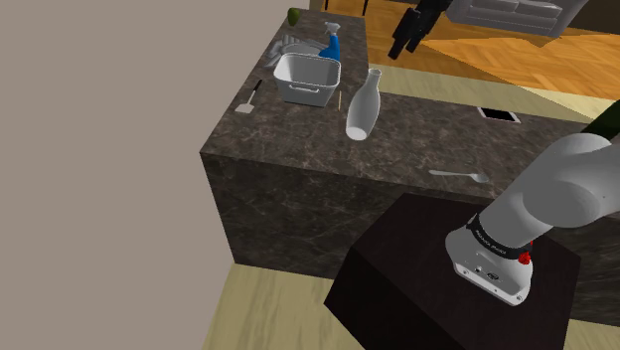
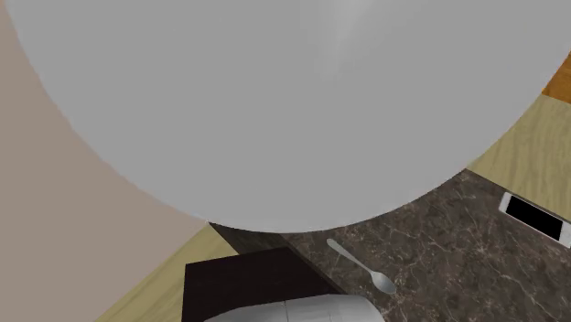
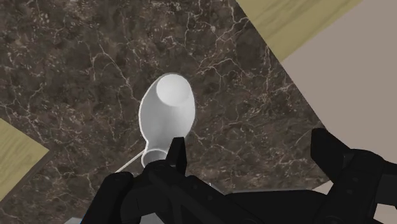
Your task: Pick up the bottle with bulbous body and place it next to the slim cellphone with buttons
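**While the pincer (image 3: 251, 149) gapes, the bottle (image 1: 363, 107) stands untouched on the desk (image 1: 427, 137)**

Where the shoulder view starts, at its lower right, the dark box stand (image 1: 417, 283) carries the arm (image 1: 551, 194). The arm's white shell runs off that picture's right edge. In the second exterior view a grey curved surface (image 2: 274, 91), smooth and very close to the lens, hides most of the scene; what it is cannot be told. Below it a pale spoon (image 2: 361, 265) lies on the desk's dark, white-veined stone. The cellphone (image 2: 533, 217), a thin white-rimmed slab with a black face, is cut by the right edge, and its buttons cannot be made out.

Farther along the desk the bottle stands upright, plain white, its swollen body narrowing to a slim neck. It is well apart from the cellphone and near a white rectangular tub (image 1: 306, 80). A blue spray bottle (image 1: 331, 45) rises behind the tub, partly hidden by it. A small flat utensil (image 1: 248, 97) lies near the desk's corner at the shoulder view's left.

Seen along the pincer, the bottle is a rounded white form ahead of the two black fingers, which stand wide apart over bare stone. One fingertip overlaps the bottle's narrow end in the picture, but the shoulder view shows the pincer high and well clear of it. Farthest off, a wooden floor (image 1: 517, 60) and the lower part of a grey sofa (image 1: 517, 12) are cropped at the top.
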Available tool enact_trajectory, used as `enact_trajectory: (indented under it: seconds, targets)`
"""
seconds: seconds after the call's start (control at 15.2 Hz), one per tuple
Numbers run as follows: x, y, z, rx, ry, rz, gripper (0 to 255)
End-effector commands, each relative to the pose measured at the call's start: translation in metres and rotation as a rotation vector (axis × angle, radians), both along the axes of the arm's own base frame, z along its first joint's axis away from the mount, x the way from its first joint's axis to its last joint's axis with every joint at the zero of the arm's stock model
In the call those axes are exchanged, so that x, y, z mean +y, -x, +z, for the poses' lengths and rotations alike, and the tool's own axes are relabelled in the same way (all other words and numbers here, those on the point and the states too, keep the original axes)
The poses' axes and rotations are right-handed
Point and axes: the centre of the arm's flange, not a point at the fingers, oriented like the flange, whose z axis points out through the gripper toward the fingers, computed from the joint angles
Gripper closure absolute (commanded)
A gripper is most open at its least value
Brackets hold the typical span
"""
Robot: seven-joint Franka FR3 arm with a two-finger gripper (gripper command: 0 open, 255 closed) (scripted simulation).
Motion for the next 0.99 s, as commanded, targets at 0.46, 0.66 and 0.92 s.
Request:
enact_trajectory:
  seconds: [0.46, 0.66, 0.92]
  targets:
    - [-0.059, -0.071, -0.072, 0.018, 0.039, 0.02, 0]
    - [-0.079, -0.095, -0.095, 0.025, 0.052, 0.026, 0]
    - [-0.086, -0.106, -0.114, 0.027, 0.056, 0.028, 0]
